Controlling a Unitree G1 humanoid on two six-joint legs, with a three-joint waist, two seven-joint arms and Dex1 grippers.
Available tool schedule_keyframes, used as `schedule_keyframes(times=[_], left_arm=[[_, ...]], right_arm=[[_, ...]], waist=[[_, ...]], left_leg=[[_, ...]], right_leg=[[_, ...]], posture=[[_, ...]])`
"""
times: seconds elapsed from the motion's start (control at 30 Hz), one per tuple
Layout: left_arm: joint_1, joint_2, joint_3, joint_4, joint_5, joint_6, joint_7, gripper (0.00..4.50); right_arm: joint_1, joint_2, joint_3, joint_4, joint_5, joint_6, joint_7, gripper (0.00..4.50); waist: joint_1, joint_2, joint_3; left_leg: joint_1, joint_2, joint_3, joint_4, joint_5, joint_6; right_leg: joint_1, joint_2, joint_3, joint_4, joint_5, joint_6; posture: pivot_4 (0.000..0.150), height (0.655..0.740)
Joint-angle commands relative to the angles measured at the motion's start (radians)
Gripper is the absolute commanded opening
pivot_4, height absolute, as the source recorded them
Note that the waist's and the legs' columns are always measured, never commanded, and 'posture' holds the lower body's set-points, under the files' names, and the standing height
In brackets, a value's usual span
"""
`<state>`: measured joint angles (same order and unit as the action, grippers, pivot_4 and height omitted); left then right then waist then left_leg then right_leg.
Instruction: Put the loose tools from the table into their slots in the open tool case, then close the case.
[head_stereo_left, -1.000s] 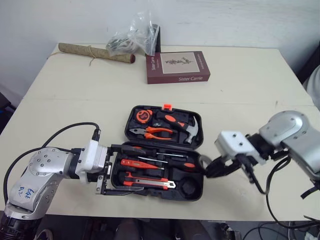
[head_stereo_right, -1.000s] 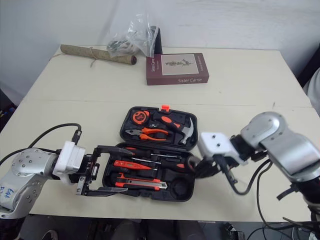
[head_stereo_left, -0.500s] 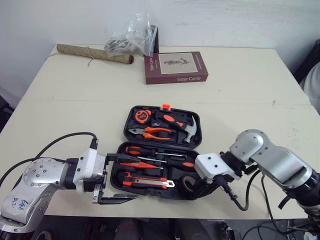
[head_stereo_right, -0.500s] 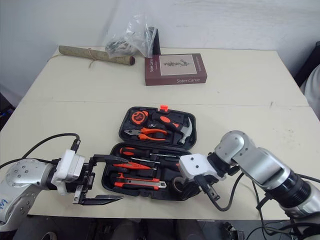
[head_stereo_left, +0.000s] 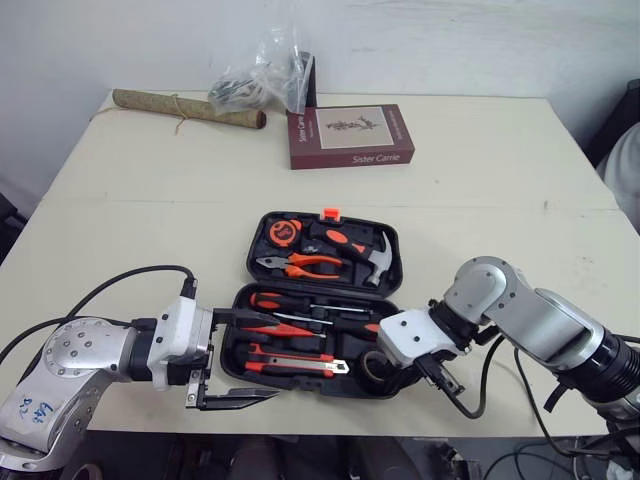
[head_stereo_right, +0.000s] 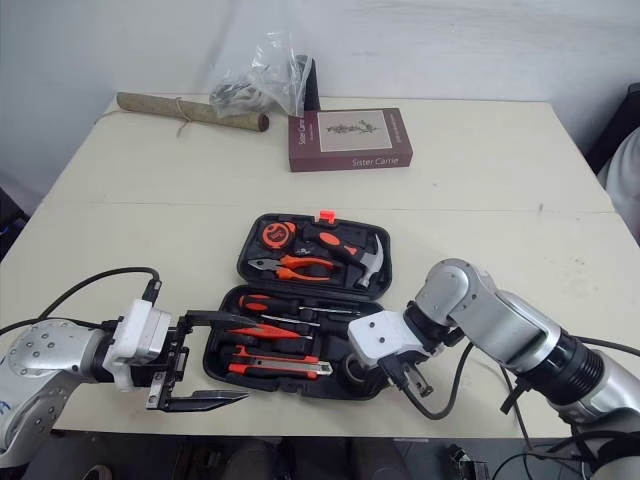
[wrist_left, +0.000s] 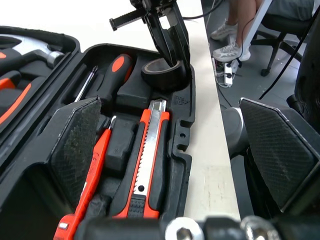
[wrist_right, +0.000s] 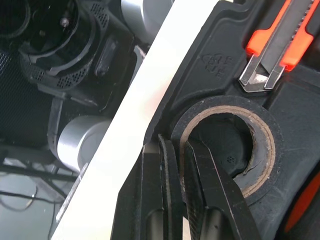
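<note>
The right claw (wrist_right: 179, 147) pinched the wall of the tape roll (wrist_right: 225, 106), which sat in its round hole in the tool case (wrist_left: 182, 165). It needed to press the roll flat, then let go gently. The left claw (head_stereo_left: 265, 357) gaped, holding nothing.

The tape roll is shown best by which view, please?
The right wrist view: the tape roll sits close, its wall pinched by the right pincer. The left wrist view shows it farther off; the eye views, partly hidden.
</note>
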<state>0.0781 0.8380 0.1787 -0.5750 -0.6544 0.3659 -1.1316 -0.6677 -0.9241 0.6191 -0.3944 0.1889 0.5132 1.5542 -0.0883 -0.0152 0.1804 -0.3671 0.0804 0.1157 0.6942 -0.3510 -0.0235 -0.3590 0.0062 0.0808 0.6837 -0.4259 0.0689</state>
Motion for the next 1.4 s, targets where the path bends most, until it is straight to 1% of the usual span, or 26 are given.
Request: schedule_keyframes(times=[0.03,0.1,0.13,0.17,0.23,0.27,0.3,0.37,0.43,0.5,0.53,0.57,0.63,0.7,0.73,0.77,0.87,0.97,1.03,1.13,1.2,1.23,1.27,1.3,1.37,1.4], left_arm=[[-0.017,0.010,0.020,-0.035,-0.034,0.018,0.016,4.50],[-0.020,0.014,0.020,-0.038,-0.037,0.025,0.020,4.50],[-0.020,0.016,0.023,-0.039,-0.039,0.028,0.021,4.50],[-0.017,0.018,0.026,-0.041,-0.041,0.032,0.021,4.50],[-0.011,0.021,0.038,-0.045,-0.064,0.057,0.029,4.50],[-0.010,0.022,0.048,-0.040,-0.072,0.063,0.032,4.50],[-0.006,0.025,0.059,-0.036,-0.076,0.068,0.031,4.50],[0.006,0.035,0.075,-0.027,-0.067,0.062,0.018,4.50],[0.020,0.043,0.084,-0.022,-0.057,0.054,0.002,4.50],[0.031,0.048,0.089,-0.020,-0.051,0.044,-0.006,4.50],[0.035,0.048,0.091,-0.018,-0.048,0.039,-0.007,4.50],[0.038,0.046,0.092,-0.017,-0.045,0.034,-0.004,4.50],[0.045,0.040,0.091,-0.016,-0.038,0.026,0.001,4.50],[0.055,0.036,0.086,-0.022,-0.033,0.019,0.007,4.50],[0.059,0.035,0.085,-0.026,-0.033,0.018,0.010,4.50],[0.064,0.035,0.086,-0.029,-0.033,0.017,0.012,4.50],[0.078,0.037,0.092,-0.029,-0.031,0.016,0.010,4.50],[0.083,0.042,0.098,-0.020,-0.029,0.011,0.005,4.50],[0.088,0.044,0.104,-0.015,-0.026,0.006,-0.001,4.50],[0.095,0.045,0.116,-0.005,-0.017,-0.002,-0.002,4.50],[0.096,0.035,0.126,-0.001,-0.022,-0.002,0.011,4.50],[0.087,0.010,0.143,0.007,-0.057,0.018,0.046,4.50],[0.081,-0.009,0.156,0.011,-0.083,0.032,0.072,4.50],[0.076,-0.018,0.170,0.021,-0.092,0.043,0.092,4.50],[0.073,-0.020,0.190,0.037,-0.084,0.049,0.106,4.50],[0.069,-0.026,0.209,0.060,-0.076,0.046,0.123,4.50]], right_arm=[[0.012,-0.003,0.005,0.044,-0.069,-0.058,-0.004,0.06],[0.013,-0.008,-0.002,0.043,-0.059,-0.066,0.003,0.06],[0.008,-0.013,-0.008,0.044,-0.045,-0.068,0.021,0.46],[-0.008,-0.049,0.008,0.029,0.021,-0.055,0.041,0.90],[-0.007,-0.005,-0.056,0.051,0.093,-0.076,0.058,1.59],[-0.027,-0.018,-0.057,0.055,0.139,-0.078,0.060,2.11],[-0.052,-0.030,-0.067,0.056,0.208,-0.053,0.060,2.41],[-0.115,-0.087,-0.068,0.048,0.370,0.027,0.060,2.41],[-0.155,-0.129,-0.068,0.058,0.477,0.061,0.060,2.41],[-0.158,-0.150,-0.070,0.082,0.522,0.049,0.060,2.41],[-0.135,-0.136,-0.086,0.098,0.534,0.018,0.060,2.41],[-0.093,-0.100,-0.118,0.120,0.527,-0.009,0.057,2.18],[-0.009,-0.023,-0.175,0.154,0.523,-0.073,0.030,1.51],[0.077,0.050,-0.209,0.189,0.472,-0.168,-0.016,0.59],[0.109,0.068,-0.217,0.204,0.442,-0.210,-0.011,0.01],[0.142,0.095,-0.225,0.229,0.399,-0.277,-0.018,0.01],[0.206,0.151,-0.233,0.282,0.313,-0.389,-0.034,0.01],[0.237,0.172,-0.195,0.348,0.187,-0.467,-0.052,0.01],[0.255,0.188,-0.186,0.387,0.131,-0.515,-0.062,0.01],[0.279,0.173,-0.172,0.445,0.028,-0.630,-0.061,0.01],[0.286,0.172,-0.179,0.459,-0.004,-0.665,-0.086,0.01],[0.292,0.172,-0.198,0.437,0.021,-0.632,-0.104,0.01],[0.297,0.173,-0.212,0.418,0.043,-0.605,-0.115,0.01],[0.302,0.163,-0.233,0.396,0.067,-0.601,-0.111,0.01],[0.317,0.145,-0.268,0.356,0.112,-0.591,-0.093,0.01],[0.332,0.134,-0.308,0.321,0.166,-0.544,-0.101,0.01]], waist=[[0.002,-0.002,-0.001],[0.001,-0.003,-0.002],[0.002,-0.003,-0.002],[0.002,-0.003,-0.002],[0.004,-0.003,-0.001],[0.004,-0.003,-0.001],[0.002,-0.002,-0.001],[0.001,-0.001,0.000],[0.000,0.000,0.001],[-0.001,-0.001,0.001],[-0.001,-0.001,0.000],[-0.001,-0.002,0.000],[0.000,-0.004,0.000],[0.002,-0.004,0.000],[0.002,-0.004,0.000],[0.002,-0.003,0.000],[0.003,-0.004,0.000],[0.003,-0.004,0.000],[0.003,-0.004,0.000],[0.003,-0.004,-0.001],[0.003,-0.004,-0.001],[0.003,-0.005,-0.001],[0.004,-0.005,-0.001],[0.005,-0.005,-0.001],[0.007,-0.005,-0.001],[0.009,-0.005,-0.001]], left_leg=[[0.000,0.000,0.000,0.000,0.000,0.000],[0.000,0.000,-0.001,0.001,0.000,0.000],[0.000,0.000,-0.001,0.002,0.000,0.000],[0.001,0.000,-0.002,0.002,0.000,0.000],[0.000,0.000,-0.002,0.002,0.000,0.000],[0.000,0.000,-0.002,0.002,0.000,0.000],[-0.001,0.000,-0.003,0.002,0.000,0.000],[-0.001,0.000,-0.003,0.002,0.000,0.000],[-0.002,0.000,-0.003,0.003,0.000,0.000],[-0.001,0.000,-0.004,0.003,0.000,0.000],[-0.001,0.000,-0.004,0.003,0.000,0.001],[-0.001,0.000,-0.005,0.002,0.000,0.001],[-0.001,0.000,-0.005,0.002,0.000,0.001],[-0.002,0.000,-0.005,0.002,0.000,0.001],[-0.002,0.000,-0.005,0.002,-0.001,0.001],[-0.003,0.000,-0.005,0.002,-0.001,0.001],[-0.003,0.000,-0.005,0.002,-0.001,0.001],[-0.002,0.000,-0.005,0.003,-0.001,0.001],[-0.002,0.000,-0.005,0.003,0.000,0.001],[0.000,0.000,-0.006,0.003,0.000,0.001],[0.002,0.000,-0.006,0.002,-0.001,0.001],[0.005,0.000,-0.006,0.002,-0.001,0.001],[0.012,0.000,-0.006,-0.001,-0.001,0.001],[0.017,0.000,-0.006,-0.004,-0.001,0.001],[0.019,0.000,-0.008,-0.004,-0.001,0.000],[0.020,0.000,-0.008,-0.004,-0.001,0.000]], right_leg=[[0.000,0.000,0.000,0.000,0.000,0.000],[0.001,0.000,-0.001,0.000,0.000,0.000],[0.002,0.000,-0.001,0.000,0.000,0.000],[0.002,0.000,-0.001,0.000,0.000,0.000],[0.001,0.000,-0.002,0.001,0.000,0.000],[0.001,0.000,-0.003,0.001,0.000,0.000],[0.001,0.000,-0.003,0.001,0.000,0.000],[0.000,0.000,-0.003,0.002,0.000,0.000],[-0.001,-0.001,-0.003,0.003,0.000,0.000],[0.000,-0.001,-0.004,0.003,0.000,-0.001],[0.000,-0.001,-0.005,0.003,0.000,-0.001],[0.000,-0.001,-0.005,0.002,-0.001,-0.001],[0.002,-0.001,-0.006,0.000,0.000,-0.001],[0.002,0.000,-0.006,-0.001,0.000,-0.001],[0.002,0.000,-0.006,-0.001,0.000,-0.001],[0.002,0.000,-0.006,-0.001,0.000,-0.001],[0.002,0.000,-0.006,-0.001,0.000,-0.001],[0.003,0.000,-0.006,-0.001,0.000,-0.001],[0.003,0.000,-0.006,0.000,0.000,-0.001],[0.004,0.000,-0.006,-0.001,0.000,-0.001],[0.007,0.000,-0.007,-0.002,0.000,-0.001],[0.011,0.000,-0.007,-0.003,0.000,-0.001],[0.018,0.000,-0.007,-0.006,0.000,-0.001],[0.024,-0.001,-0.007,-0.009,0.000,-0.001],[0.028,-0.001,-0.009,-0.011,0.000,-0.001],[0.029,-0.001,-0.010,-0.012,0.000,-0.001]], posture=[[0.150,0.7400],[0.150,0.7400],[0.150,0.7400],[0.150,0.7400],[0.150,0.7400],[0.150,0.7400],[0.150,0.7400],[0.150,0.7400],[0.150,0.7400],[0.150,0.7400],[0.150,0.7400],[0.150,0.7400],[0.150,0.7400],[0.150,0.7400],[0.150,0.7400],[0.150,0.7400],[0.150,0.7400],[0.150,0.7400],[0.150,0.7400],[0.150,0.7400],[0.150,0.7400],[0.150,0.7400],[0.150,0.7400],[0.150,0.7400],[0.150,0.7400],[0.150,0.7400]])
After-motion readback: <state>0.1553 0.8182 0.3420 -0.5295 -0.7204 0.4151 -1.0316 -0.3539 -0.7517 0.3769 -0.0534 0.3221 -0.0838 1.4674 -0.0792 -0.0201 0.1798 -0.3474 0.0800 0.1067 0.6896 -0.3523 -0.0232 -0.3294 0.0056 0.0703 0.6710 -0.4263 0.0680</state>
